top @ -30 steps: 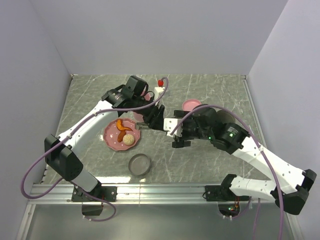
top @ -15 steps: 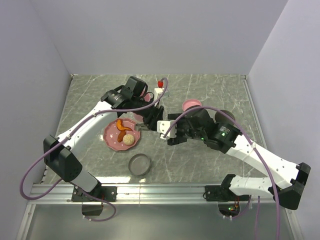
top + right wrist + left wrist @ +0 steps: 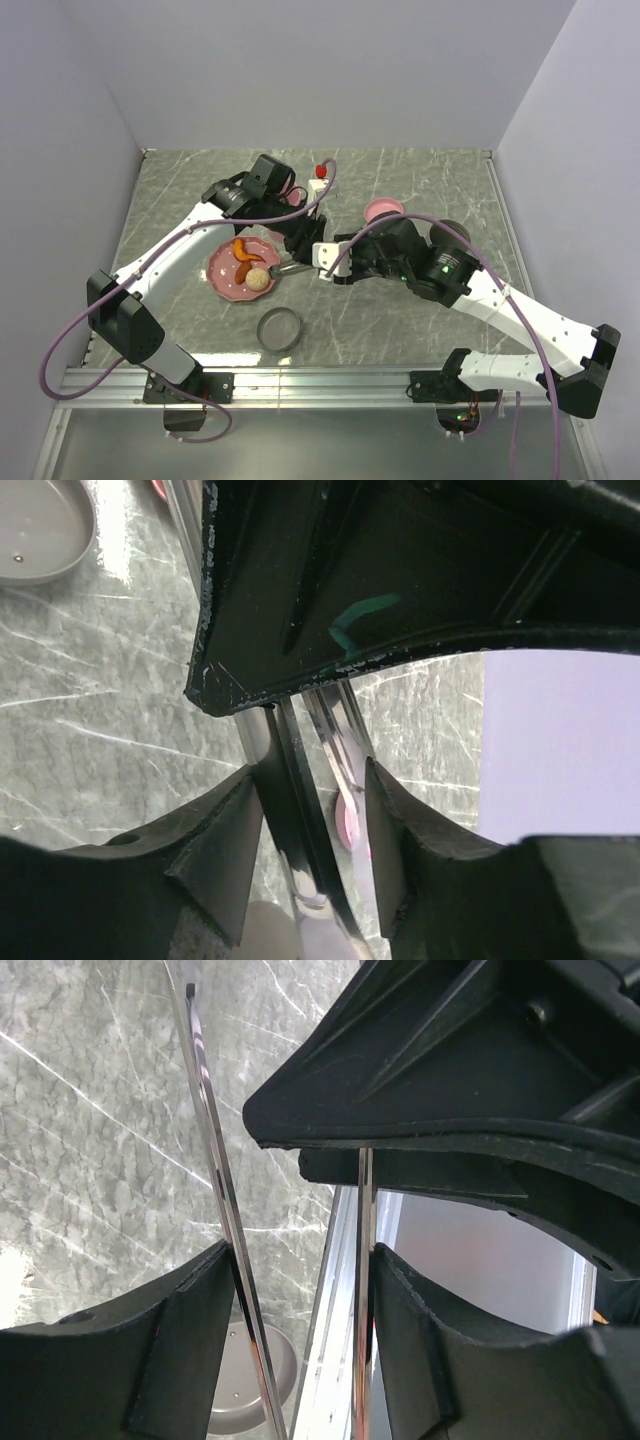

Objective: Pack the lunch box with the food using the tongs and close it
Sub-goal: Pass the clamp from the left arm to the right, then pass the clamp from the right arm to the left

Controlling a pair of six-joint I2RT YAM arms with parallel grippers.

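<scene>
- While the curved orange-red strip [image 3: 243,256] and the pale beige ball [image 3: 259,279] lie on the pink dotted plate [image 3: 221,272] at far left, both arms meet just right of it.
- A grey round container [image 3: 279,328] sits on the marble, near the plate.
- The tongs [image 3: 218,1160] point toward the plate's right rim, near the ball.
- Left gripper [image 3: 300,1260] is pinching the tongs, a silvery arm against each finger.
- Right gripper [image 3: 311,775] straddles the same tongs; I can't tell whether it presses them.
- A pink bowl [image 3: 383,210] sits further right.
</scene>
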